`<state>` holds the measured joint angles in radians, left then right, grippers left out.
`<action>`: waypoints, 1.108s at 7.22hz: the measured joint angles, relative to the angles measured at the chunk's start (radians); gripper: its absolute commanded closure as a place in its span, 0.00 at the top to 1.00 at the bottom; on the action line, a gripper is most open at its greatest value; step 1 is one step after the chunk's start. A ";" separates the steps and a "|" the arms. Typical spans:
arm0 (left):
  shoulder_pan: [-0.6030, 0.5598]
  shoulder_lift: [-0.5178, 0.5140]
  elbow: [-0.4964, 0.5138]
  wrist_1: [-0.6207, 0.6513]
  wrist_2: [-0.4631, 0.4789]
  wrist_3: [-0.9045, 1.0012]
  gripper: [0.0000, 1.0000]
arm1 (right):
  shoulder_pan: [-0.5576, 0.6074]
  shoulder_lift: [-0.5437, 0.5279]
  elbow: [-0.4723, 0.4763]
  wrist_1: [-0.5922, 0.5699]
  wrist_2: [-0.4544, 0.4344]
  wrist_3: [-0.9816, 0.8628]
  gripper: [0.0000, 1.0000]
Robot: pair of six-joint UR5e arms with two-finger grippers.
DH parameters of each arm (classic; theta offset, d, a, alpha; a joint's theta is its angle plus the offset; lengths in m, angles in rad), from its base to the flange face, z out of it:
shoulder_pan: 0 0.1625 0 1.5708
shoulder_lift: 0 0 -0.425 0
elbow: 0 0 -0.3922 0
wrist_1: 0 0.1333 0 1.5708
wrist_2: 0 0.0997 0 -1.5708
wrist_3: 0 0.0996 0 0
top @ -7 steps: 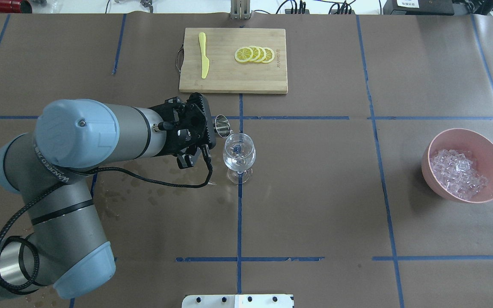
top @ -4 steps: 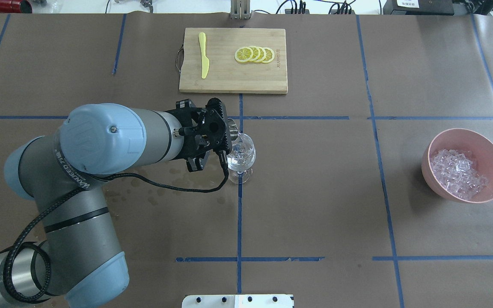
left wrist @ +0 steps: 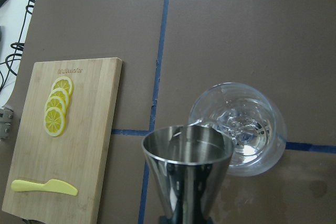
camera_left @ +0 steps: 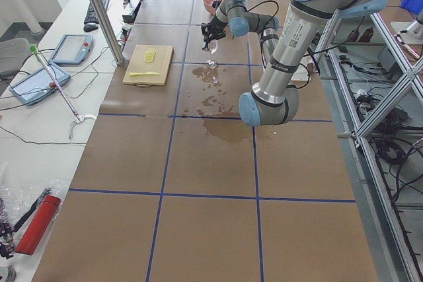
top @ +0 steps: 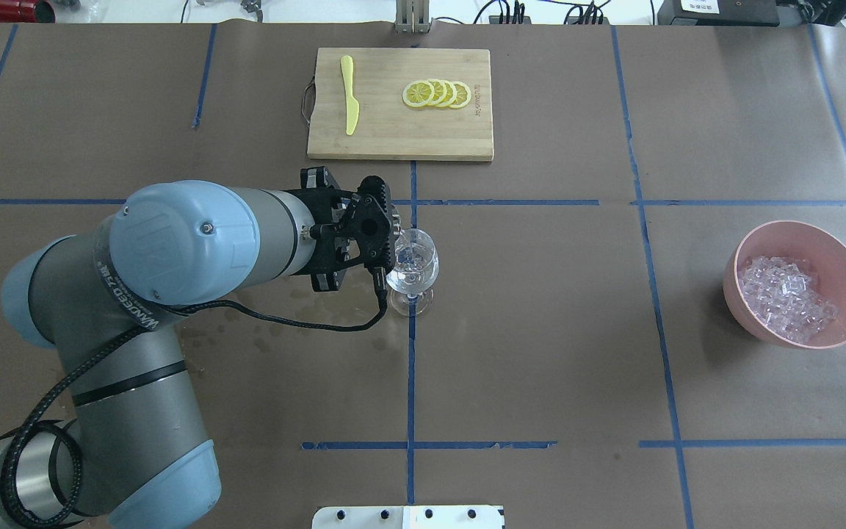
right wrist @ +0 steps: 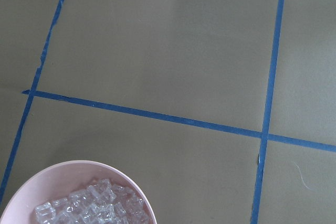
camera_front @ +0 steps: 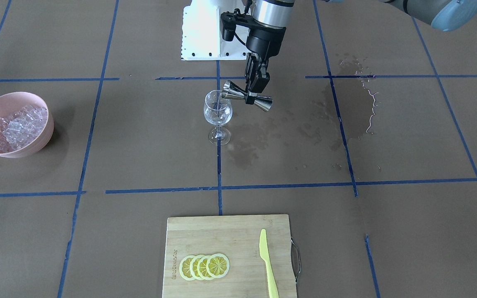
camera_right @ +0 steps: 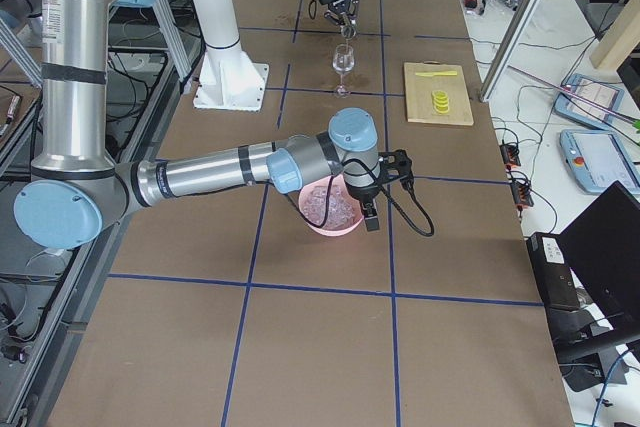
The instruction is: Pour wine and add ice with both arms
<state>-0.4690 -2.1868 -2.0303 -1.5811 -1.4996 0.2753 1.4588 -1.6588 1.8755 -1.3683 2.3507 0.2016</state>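
Note:
My left gripper (camera_front: 256, 93) is shut on a steel double-ended jigger (camera_front: 246, 97). It holds the jigger tilted on its side over the rim of the clear stemmed wine glass (camera_front: 218, 112). A thin stream of clear wine (camera_front: 220, 100) runs into the glass, and liquid swirls in the bowl of the glass (left wrist: 239, 129). In the overhead view the gripper (top: 382, 236) hides most of the jigger. A heap of ice cubes (top: 786, 297) lies in a pink bowl (top: 797, 223). My right gripper (camera_right: 368, 206) shows in the exterior right view, beside the bowl. It is open.
A bamboo cutting board (top: 430, 139) at the far middle carries lemon slices (top: 436, 93) and a yellow knife (top: 349, 95). Dark wet stains (camera_front: 346, 103) mark the brown paper on my left side. The white base plate (top: 407, 517) sits at the near edge.
My left arm has moved right and tipped the jigger further over the glass. In the overhead view the jigger is now almost hidden under the gripper. The bowl and the board have not moved.

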 measured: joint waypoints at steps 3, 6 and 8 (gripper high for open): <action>0.054 -0.006 -0.024 0.064 0.087 0.021 0.00 | 0.000 0.000 -0.007 0.000 0.000 0.000 1.00; 0.078 -0.020 -0.025 0.116 0.182 0.081 0.00 | 0.000 0.001 -0.009 0.000 0.001 0.002 1.00; 0.101 -0.056 -0.025 0.182 0.233 0.091 0.00 | 0.000 0.001 -0.012 0.000 0.000 0.002 1.00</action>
<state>-0.3675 -2.2425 -2.0555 -1.3993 -1.2665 0.3665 1.4588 -1.6580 1.8636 -1.3683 2.3506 0.2036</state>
